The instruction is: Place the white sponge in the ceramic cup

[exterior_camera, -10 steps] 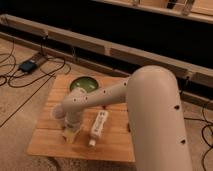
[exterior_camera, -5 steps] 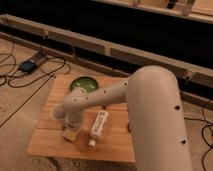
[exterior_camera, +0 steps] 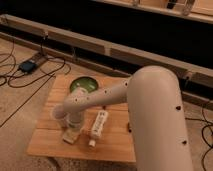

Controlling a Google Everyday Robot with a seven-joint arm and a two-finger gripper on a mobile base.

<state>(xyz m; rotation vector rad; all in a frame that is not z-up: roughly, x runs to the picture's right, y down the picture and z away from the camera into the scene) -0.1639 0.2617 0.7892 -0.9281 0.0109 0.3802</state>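
My gripper points down over the front left part of the wooden table, at the end of the white arm that reaches in from the right. The white sponge, a small cream-white block, is right under the gripper's tip; I cannot tell whether it rests on the table or is held. The ceramic cup shows as a pale shape just left of the wrist, mostly hidden by the arm.
A green bowl sits at the back of the table. A long white remote-like stick lies right of the gripper. The arm's big white body covers the table's right side. Cables lie on the floor at left.
The gripper has shifted only very slightly over the front left of the table. The bowl and the remote-like stick have not moved.
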